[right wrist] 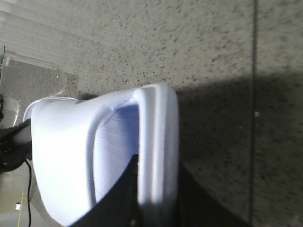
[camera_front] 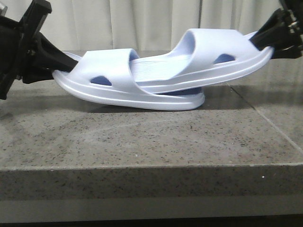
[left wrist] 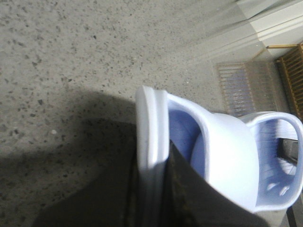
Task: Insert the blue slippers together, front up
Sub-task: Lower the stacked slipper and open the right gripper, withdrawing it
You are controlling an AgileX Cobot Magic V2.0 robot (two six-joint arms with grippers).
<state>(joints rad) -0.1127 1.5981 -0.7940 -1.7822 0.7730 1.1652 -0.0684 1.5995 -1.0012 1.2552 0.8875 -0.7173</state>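
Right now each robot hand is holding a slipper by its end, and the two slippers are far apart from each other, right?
Not quite. Each gripper does hold a slipper, left gripper and right gripper, but the front view shows the right slipper pushed into the left slipper, overlapping.

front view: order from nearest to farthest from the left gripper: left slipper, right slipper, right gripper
1. Left slipper: its toe is clamped in the left gripper, left side.
2. Right slipper: tucked into the first, toward the right.
3. Right gripper: far right, holding that slipper's toe.
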